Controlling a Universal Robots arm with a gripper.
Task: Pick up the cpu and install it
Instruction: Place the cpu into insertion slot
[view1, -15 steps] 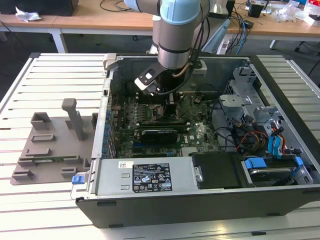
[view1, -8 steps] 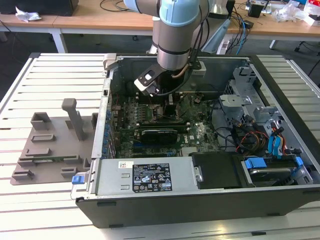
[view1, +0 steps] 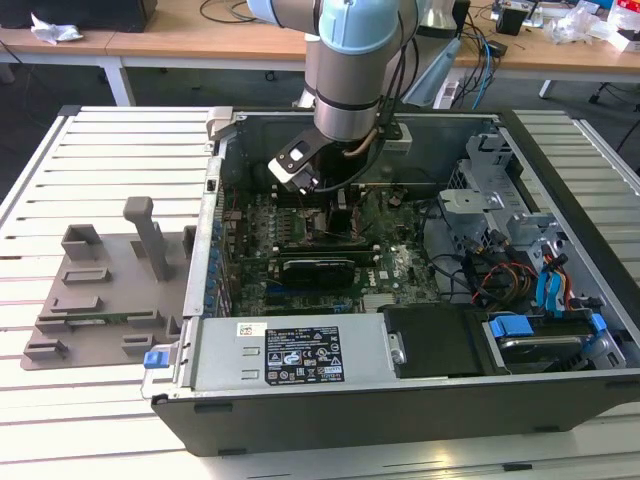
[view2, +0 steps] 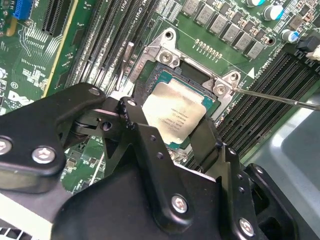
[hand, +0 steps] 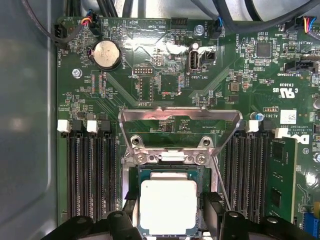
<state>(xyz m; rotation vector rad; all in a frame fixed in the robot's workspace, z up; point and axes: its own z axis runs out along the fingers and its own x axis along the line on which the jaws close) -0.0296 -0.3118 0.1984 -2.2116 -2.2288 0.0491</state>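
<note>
The tool (view2: 169, 125) is part open around the cpu (view2: 172, 111), its matte black fingers (view2: 134, 117) set beside two opposite edges. The cpu lies flat in the motherboard socket (hand: 167, 159), its square silvery lid up, with a thin green border and faint grey print. The bare metal load plate (hand: 180, 114) stands open, and black ribbed memory slots (hand: 90, 175) flank the socket.

The cpu (hand: 168, 207) has a smooth silvery metal top with a dull sheen. Around the cpu, the socket frame (hand: 180, 116) is bright bare metal and the circuit board (hand: 115, 80) is glossy green. Over the cpu, the gripper (view2: 170, 121) is matt black with shiny screw heads. Well away from the cpu, the tray (view1: 100, 290) is matt grey plastic
</note>
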